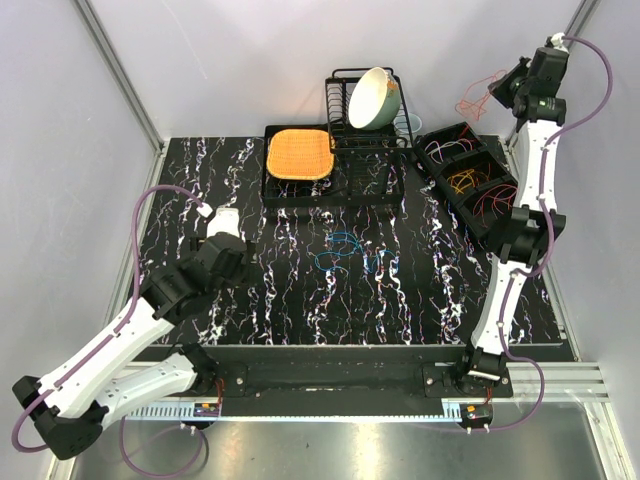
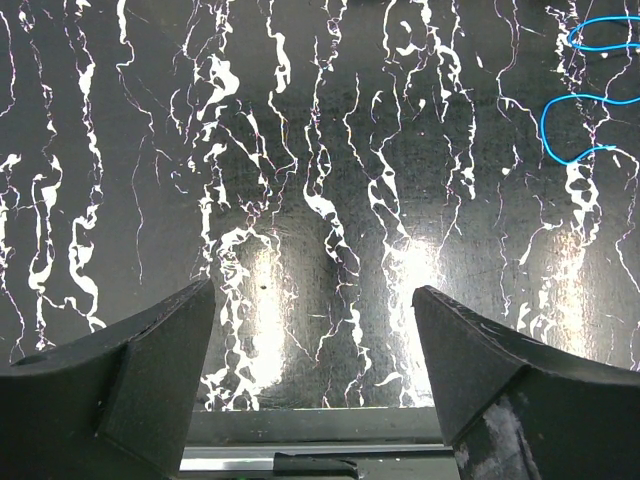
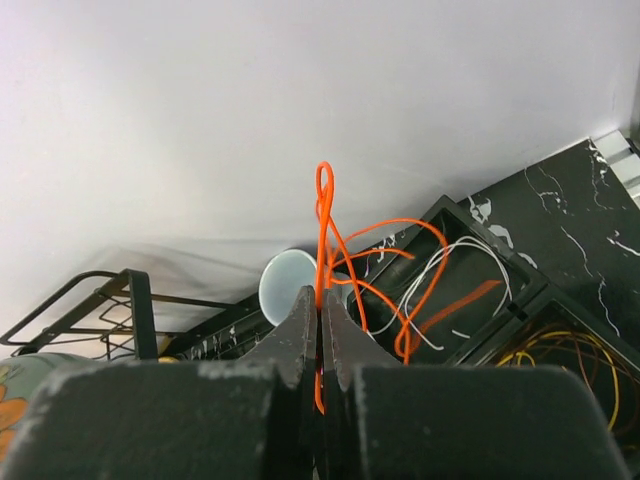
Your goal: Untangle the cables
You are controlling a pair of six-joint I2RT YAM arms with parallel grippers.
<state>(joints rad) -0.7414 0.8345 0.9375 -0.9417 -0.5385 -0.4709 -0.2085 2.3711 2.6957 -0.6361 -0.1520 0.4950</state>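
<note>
So the right gripper (image 3: 320, 300) is pinching an orange cable (image 3: 323, 215) over the table's (image 1: 300, 300) far right corner, and the left gripper (image 2: 315, 300) is spread wide, empty.

Black surface (image 1: 300, 300) streaked with white marble veins, faintly purple in places. Bright orange cable (image 3: 323, 215) against a pale grey wall (image 3: 300, 100). Blue cable (image 2: 565, 130) in loops. Black tray (image 1: 425, 155) with a yellow-orange cable (image 1: 462, 180), red cables (image 1: 497, 207) and a white cable (image 3: 440, 265). Orange waffle-patterned pad (image 1: 298, 153). Black wire rack (image 1: 337, 95). Cream bowl (image 1: 372, 97), with orange floral print outside. White arms with black joints and lavender hoses (image 1: 140, 230).
</note>
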